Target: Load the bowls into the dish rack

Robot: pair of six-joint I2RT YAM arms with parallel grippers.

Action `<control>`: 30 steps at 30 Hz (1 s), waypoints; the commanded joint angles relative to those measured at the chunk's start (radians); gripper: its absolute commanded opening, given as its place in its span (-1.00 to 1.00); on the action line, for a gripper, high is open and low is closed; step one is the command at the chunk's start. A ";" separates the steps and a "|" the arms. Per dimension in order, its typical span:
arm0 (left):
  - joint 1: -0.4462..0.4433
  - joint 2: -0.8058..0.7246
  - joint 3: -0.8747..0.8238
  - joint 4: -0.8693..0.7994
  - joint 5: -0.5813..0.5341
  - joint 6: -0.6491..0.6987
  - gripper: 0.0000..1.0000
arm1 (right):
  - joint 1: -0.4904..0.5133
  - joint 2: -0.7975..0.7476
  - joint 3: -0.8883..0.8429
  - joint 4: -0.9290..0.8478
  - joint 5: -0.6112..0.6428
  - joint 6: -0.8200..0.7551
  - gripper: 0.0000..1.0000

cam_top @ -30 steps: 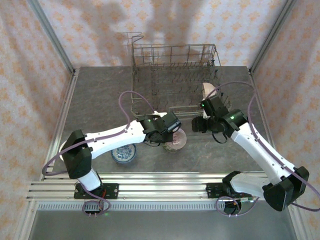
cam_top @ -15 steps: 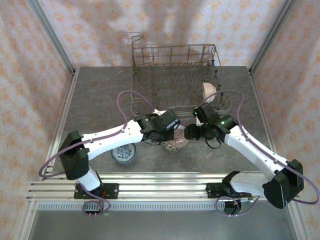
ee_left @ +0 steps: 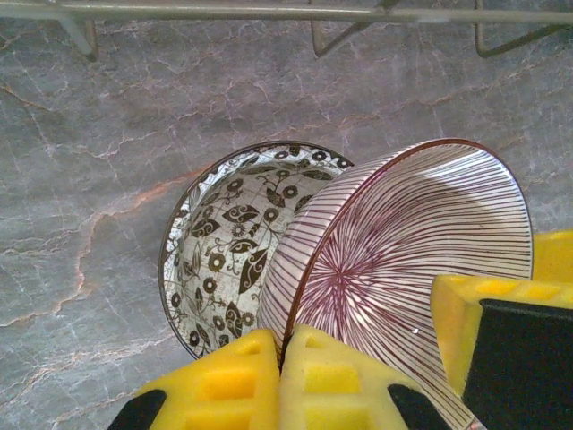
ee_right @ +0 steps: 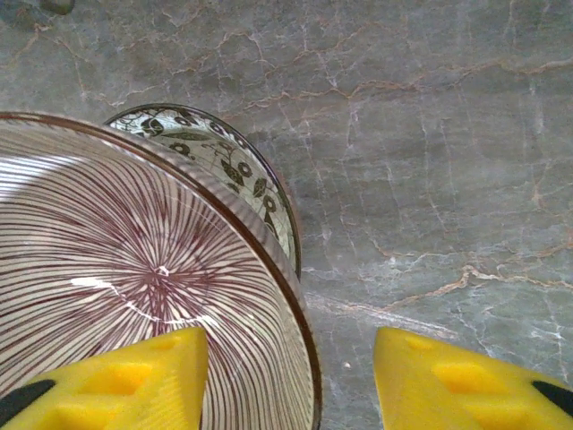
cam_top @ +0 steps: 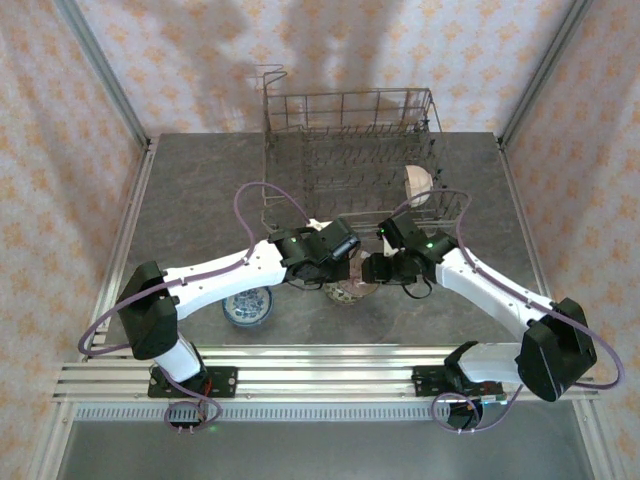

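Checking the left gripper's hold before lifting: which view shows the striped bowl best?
Left wrist view: nearly the whole striped bowl shows, tilted, its rim pinched between the fingers of the left gripper. The right wrist view gives part of its inside and rim close up; the top view, a small, partly covered patch.

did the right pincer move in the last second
Yes. In the top view the right pincer has shifted left and nearer, away from the grey wire dish rack toward the purple-striped ceramic bowl.
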 commanded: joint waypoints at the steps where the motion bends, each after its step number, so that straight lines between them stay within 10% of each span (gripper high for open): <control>1: 0.003 -0.033 0.000 0.042 0.000 0.009 -1.00 | 0.005 -0.014 -0.006 0.034 0.011 0.020 -0.06; 22: 0.007 -0.015 0.054 0.002 -0.010 0.045 -1.00 | 0.005 -0.006 0.088 -0.069 0.037 -0.014 -1.00; 30: 0.022 -0.045 0.126 -0.018 0.023 0.105 -0.09 | 0.004 -0.075 0.170 -0.178 0.087 -0.037 -1.00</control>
